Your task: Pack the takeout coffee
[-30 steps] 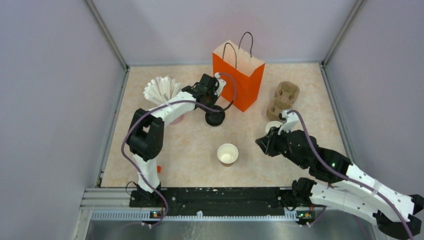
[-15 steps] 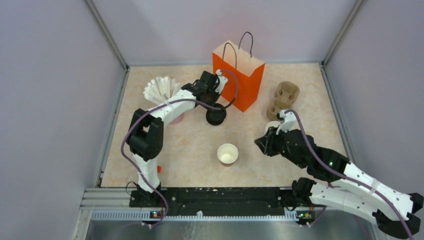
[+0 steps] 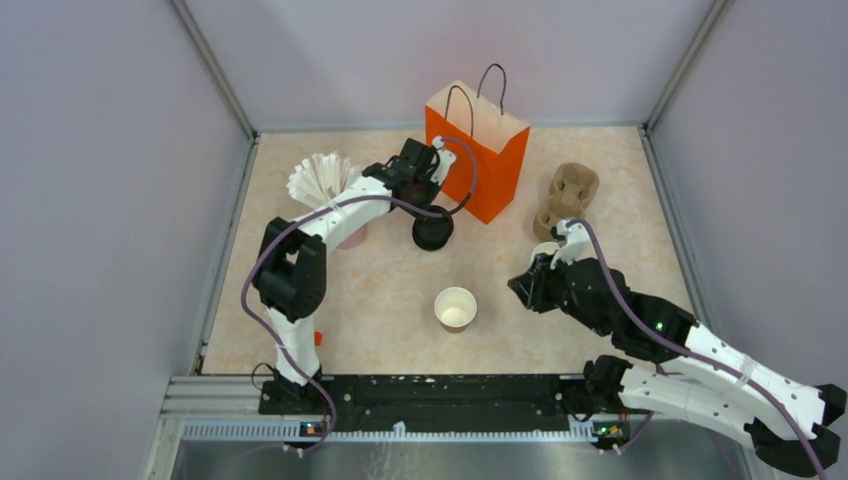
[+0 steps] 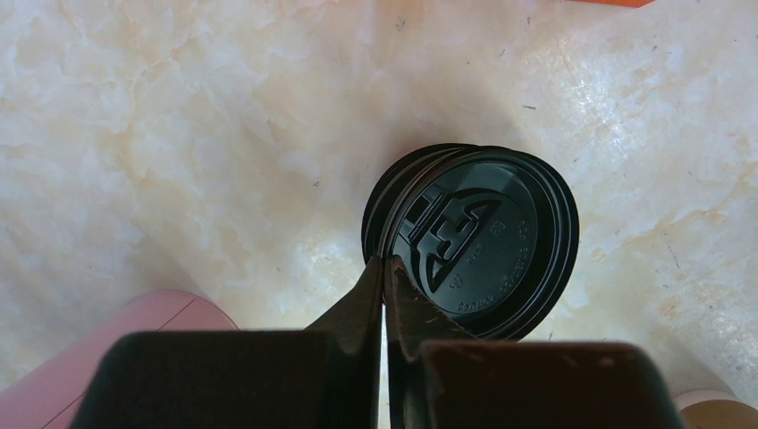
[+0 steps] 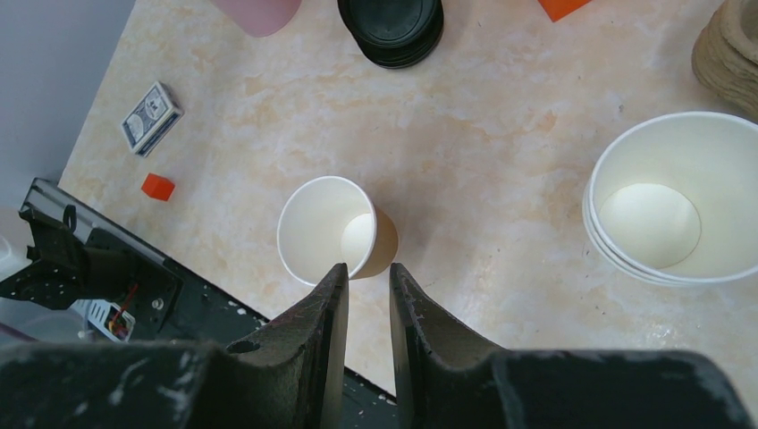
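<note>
The left arm and right arm are built of white links and black joints, and each is trailed by a purple cable. The left gripper is plain black; the right gripper is black with white scuffs.

Pale grey walls on 3 sides, beige marbled tabletop (glossy), even light, soft shadows

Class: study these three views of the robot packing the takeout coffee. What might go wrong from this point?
1. The left gripper seems to pinch only the thin rim of the top lid, askew on the lid stack; it may slip or drag a second lid along.
2. The open cup stands unheld, the right gripper open nearby; pressing a lid on may tip it.
</note>
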